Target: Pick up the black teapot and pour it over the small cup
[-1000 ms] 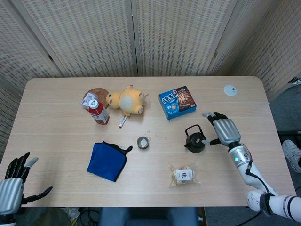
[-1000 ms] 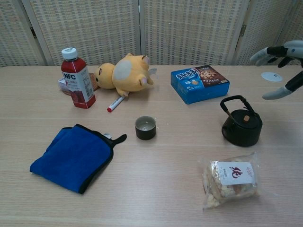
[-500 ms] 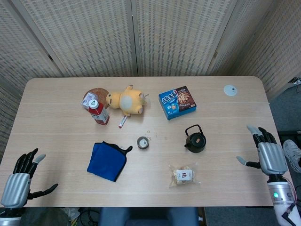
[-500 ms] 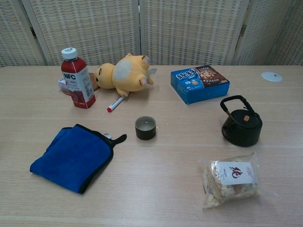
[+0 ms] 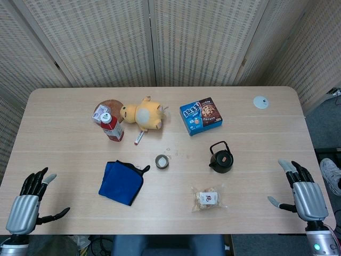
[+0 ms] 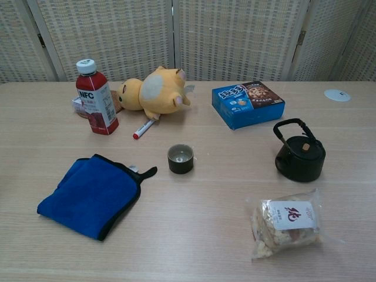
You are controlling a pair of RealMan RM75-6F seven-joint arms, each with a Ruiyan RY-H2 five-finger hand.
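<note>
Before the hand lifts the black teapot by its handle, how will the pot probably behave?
The black teapot looks like dark cast metal, so it is probably heavy for its size. Its thin arched handle stands above the body, so the pot may swing or tilt beneath the grip. The lid with its small knob seems loose-fitting and might slide when poured.

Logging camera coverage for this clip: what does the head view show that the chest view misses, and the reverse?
Only the head view shows the left hand and right hand, both with fingers apart and holding nothing at the near table corners, far from the objects. Only the chest view shows the NFC label on the red juice bottle side-on. Both show the black teapot standing upright, the small dark cup, the folded blue cloth and the blue biscuit box.
</note>
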